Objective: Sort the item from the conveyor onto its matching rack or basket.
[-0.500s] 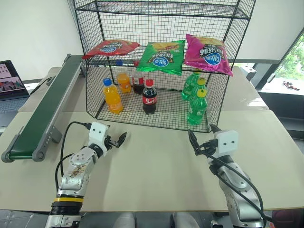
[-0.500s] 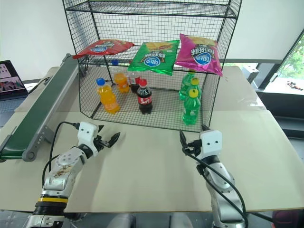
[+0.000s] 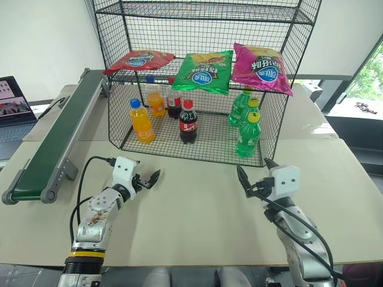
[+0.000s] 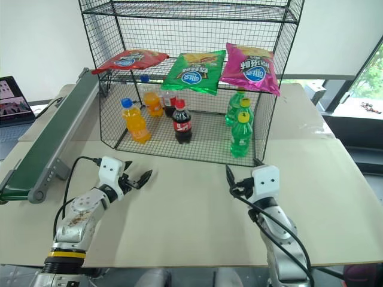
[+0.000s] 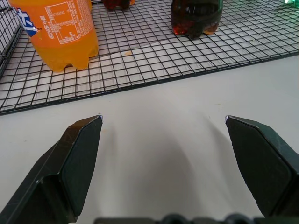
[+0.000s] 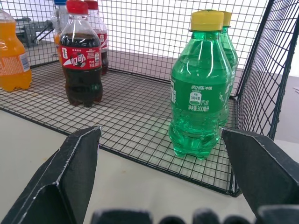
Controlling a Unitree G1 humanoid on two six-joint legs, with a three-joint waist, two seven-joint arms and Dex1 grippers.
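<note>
With the red bag point(image 3: 140, 61) already lying on the rack's point(image 3: 281, 128) middle tier, at its left end beside a green bag point(image 3: 205, 72) and a pink bag point(image 3: 261, 68), I judge the sorting step finished. The conveyor point(image 3: 57, 140) runs along the desk's point(image 3: 197, 221) left side, its visible belt bare. My left claw point(image 3: 148, 179) and right claw point(image 3: 246, 182) both hover low over the desk in front of the rack, each spread wide and holding nothing. Bottles stand on the tier below. Next, I would wait at rest, watching the belt for another item before reaching left.
</note>
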